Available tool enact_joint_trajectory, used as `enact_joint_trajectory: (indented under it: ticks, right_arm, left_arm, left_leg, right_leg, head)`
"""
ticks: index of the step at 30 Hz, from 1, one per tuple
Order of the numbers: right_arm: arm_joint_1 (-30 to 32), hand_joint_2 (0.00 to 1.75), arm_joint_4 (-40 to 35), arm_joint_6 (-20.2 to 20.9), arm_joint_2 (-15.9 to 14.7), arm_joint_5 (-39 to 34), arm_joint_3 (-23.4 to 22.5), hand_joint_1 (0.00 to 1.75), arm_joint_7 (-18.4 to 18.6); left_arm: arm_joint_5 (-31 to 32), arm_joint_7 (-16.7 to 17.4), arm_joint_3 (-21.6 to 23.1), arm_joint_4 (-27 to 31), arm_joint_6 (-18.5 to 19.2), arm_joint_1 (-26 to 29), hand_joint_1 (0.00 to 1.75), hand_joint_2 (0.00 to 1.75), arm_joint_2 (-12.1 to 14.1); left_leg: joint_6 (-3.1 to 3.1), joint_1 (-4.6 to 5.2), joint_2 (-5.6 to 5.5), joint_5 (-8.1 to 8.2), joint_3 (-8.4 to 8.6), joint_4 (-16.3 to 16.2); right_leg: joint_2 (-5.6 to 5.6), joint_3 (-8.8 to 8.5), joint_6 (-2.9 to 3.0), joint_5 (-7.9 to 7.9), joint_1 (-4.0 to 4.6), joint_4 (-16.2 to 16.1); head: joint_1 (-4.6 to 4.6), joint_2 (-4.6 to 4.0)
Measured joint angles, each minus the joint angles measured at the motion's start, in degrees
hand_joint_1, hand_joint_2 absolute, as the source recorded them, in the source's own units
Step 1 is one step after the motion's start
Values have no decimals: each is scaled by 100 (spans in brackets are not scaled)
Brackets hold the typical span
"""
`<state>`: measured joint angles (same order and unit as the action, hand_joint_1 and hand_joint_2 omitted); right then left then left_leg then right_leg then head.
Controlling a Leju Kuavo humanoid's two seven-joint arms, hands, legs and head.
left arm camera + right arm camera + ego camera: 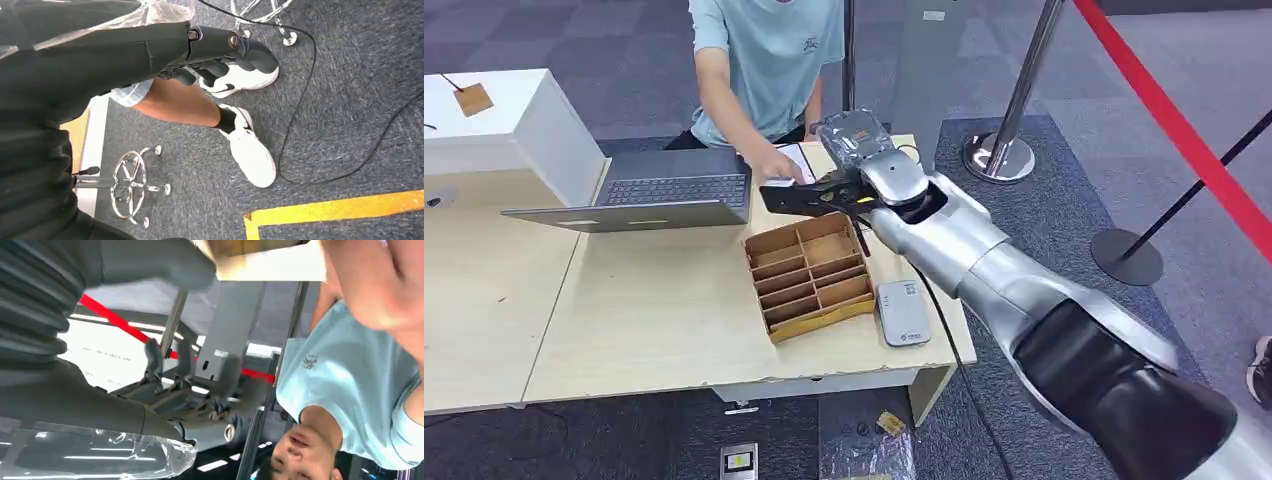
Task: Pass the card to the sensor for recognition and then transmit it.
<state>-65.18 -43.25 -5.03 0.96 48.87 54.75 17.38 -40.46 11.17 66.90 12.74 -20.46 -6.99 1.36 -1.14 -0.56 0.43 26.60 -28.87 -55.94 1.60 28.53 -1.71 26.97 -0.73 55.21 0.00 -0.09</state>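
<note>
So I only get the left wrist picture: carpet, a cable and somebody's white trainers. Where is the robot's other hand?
Observer: The right hand is stretched out over a pale wooden table, toward a person's hand at the far side.
Operator: Is the card there?
Observer: A white card sits where the two hands meet. I cannot tell which one grips it.
Operator: And the sensor thing?
Observer: A small grey reader lies flat near the table's edge on the robot's side, beside a cardboard divider box.
</note>
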Motion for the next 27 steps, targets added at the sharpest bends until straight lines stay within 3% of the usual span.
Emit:
enact_joint_trajectory:
  ticks: [18, 27]
  right_arm:
    - [227, 175, -276, -46, 28, 24, -17, 0, -22]
    - [510, 175, -876, -87, 20, -297, -81, 0, 17]
  left_arm:
    - [-70, -15, 0, 0, -37, 4, 0, 175, -17]
    - [-157, -4, 0, 0, -107, 7, 0, 175, -24]
  left_leg:
    - [0, 0, 0, 0, 0, 0]
    - [0, -1, 1, 0, 2, 0]
  right_leg:
    - [0, 1, 0, 0, 1, 1]
    - [-1, 1, 1, 0, 3, 1]
  head:
    - [0, 0]
    - [0, 0]
